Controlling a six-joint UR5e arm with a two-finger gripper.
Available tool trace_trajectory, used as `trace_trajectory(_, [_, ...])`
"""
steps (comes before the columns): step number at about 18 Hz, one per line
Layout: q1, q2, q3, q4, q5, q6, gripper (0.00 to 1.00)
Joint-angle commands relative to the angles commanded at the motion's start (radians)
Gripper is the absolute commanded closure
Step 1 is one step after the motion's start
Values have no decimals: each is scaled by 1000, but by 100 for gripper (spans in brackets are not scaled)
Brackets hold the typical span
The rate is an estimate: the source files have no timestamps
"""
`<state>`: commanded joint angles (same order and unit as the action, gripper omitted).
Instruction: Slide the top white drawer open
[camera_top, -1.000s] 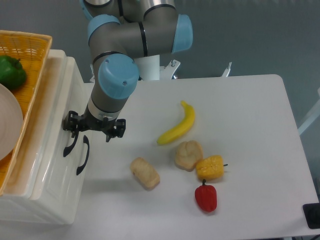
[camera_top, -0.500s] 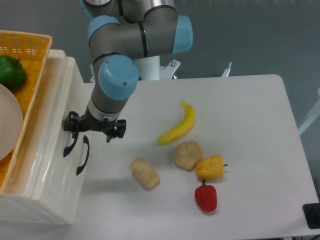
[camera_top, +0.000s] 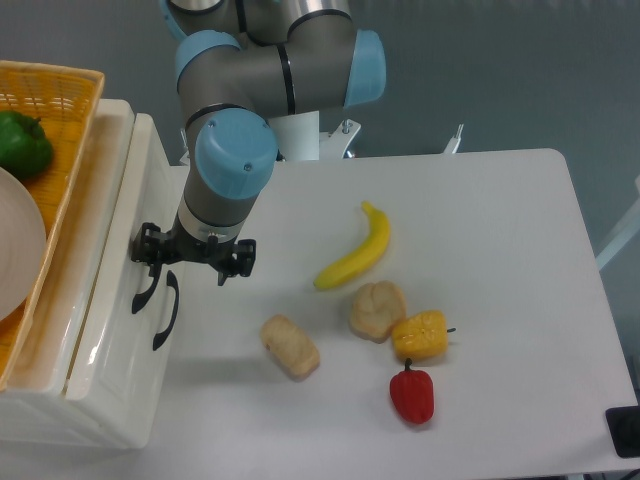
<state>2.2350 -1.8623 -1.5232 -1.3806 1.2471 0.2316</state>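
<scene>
Drawer position first: you see the top white drawer (camera_top: 105, 250) at the left edge of the table (camera_top: 480, 220), forming the upper front of a glossy cream cabinet (camera_top: 90, 400). Its curved black handle (camera_top: 146, 292) sits on the front face, with the lower drawer's matching handle (camera_top: 166, 312) just beside it, toward the table.

The tool (camera_top: 195, 262) hangs directly against that front. Note that one dark finger (camera_top: 148, 250) overlaps the upper end of the top drawer's handle, while the other finger (camera_top: 235, 262) stands out over the table, clear of the cabinet. From this high view you can tell that the fingers are parted wide, not clamped on the handle. The grey arm with blue joint caps (camera_top: 235, 150) descends to the tool from the top of the view.

On the cabinet's top rests a woven basket (camera_top: 70, 130) holding a green pepper (camera_top: 22, 142) and a white plate (camera_top: 15, 255).

Farther right on the table, well apart from the drawer, you find a banana (camera_top: 358, 255), two bread pieces (camera_top: 290, 346) (camera_top: 377, 309), a yellow pepper (camera_top: 420, 334) touching the second piece, and a red pepper (camera_top: 411, 394) just below it.
</scene>
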Motion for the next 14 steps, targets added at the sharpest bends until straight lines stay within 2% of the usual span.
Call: trace_trajectory(14, [5, -2, 18, -2, 38, 74, 0])
